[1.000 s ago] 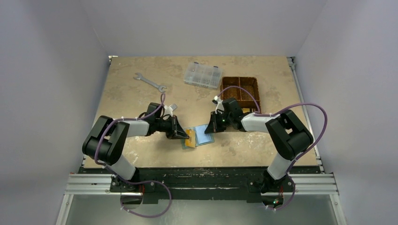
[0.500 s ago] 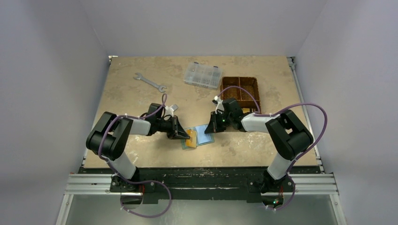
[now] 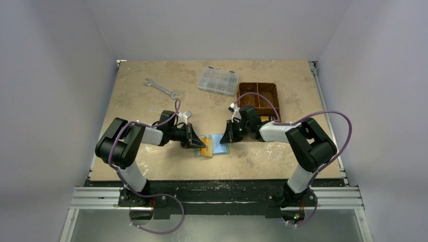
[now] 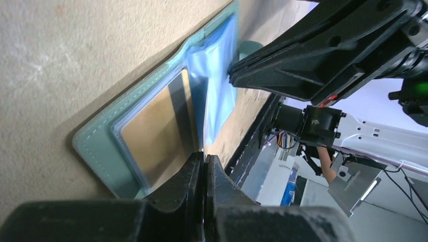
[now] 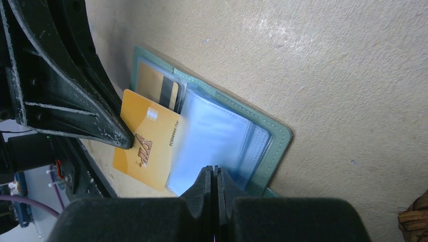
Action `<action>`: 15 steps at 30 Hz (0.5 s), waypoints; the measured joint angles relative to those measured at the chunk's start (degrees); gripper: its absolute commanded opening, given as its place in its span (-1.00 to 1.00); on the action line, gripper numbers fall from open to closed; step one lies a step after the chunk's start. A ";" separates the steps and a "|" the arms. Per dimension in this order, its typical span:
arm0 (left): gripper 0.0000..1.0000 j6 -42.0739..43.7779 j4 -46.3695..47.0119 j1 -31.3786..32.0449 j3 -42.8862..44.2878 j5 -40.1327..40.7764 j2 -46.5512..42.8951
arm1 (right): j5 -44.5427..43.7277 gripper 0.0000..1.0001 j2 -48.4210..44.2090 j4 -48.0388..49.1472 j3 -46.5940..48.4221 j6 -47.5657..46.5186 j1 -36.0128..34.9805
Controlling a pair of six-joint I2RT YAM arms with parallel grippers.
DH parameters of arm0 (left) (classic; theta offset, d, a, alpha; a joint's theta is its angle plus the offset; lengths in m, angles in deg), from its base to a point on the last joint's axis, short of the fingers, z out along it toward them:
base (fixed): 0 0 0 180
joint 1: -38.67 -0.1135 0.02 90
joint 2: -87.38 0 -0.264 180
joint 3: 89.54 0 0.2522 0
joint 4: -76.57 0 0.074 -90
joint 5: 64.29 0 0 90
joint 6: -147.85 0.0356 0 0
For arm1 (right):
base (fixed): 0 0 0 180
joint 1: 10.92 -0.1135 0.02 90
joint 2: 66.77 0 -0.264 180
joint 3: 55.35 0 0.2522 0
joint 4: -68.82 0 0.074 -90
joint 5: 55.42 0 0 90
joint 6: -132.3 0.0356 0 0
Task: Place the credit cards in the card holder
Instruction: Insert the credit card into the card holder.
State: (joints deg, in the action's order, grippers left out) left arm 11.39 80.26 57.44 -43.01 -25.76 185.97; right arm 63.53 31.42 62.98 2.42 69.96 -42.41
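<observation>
The card holder (image 3: 219, 144) lies open on the table, sage-green (image 4: 96, 146) with pale blue clear pockets (image 5: 217, 136). One gold card with a dark stripe (image 4: 151, 133) sits inside a left pocket (image 5: 157, 84). An orange-gold credit card (image 5: 149, 146) marked VIP is held tilted up beside a blue leaf, over the holder's near edge (image 3: 206, 149). My left gripper (image 3: 201, 146) is shut on that card's outer edge (image 4: 204, 157). My right gripper (image 3: 224, 140) is shut at the free edge of a raised blue pocket leaf (image 5: 214, 170) and seems to pinch it.
A metal wrench (image 3: 161, 88) lies at the back left. A clear plastic compartment box (image 3: 218, 80) stands at the back middle and a brown woven divided basket (image 3: 258, 97) at the back right. The table's near edge runs just below the holder.
The left arm's elbow has swung to the right and its gripper has edged the orange card slightly toward the holder. The right arm has not moved.
</observation>
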 measured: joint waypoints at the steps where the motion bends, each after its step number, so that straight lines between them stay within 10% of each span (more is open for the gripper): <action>1: -1.00 -0.24 0.74 0.00 0.00 0.00 0.07 | 0.00 -1.00 0.00 0.02 0.00 0.00 0.00; 15: -1.00 1.05 1.73 0.13 0.00 0.57 0.28 | 0.02 -1.00 0.02 0.07 0.00 0.00 0.00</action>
State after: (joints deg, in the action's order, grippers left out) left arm 12.44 81.99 57.57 -43.01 -25.19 186.25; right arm 63.55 31.45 63.05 2.42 69.96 -42.41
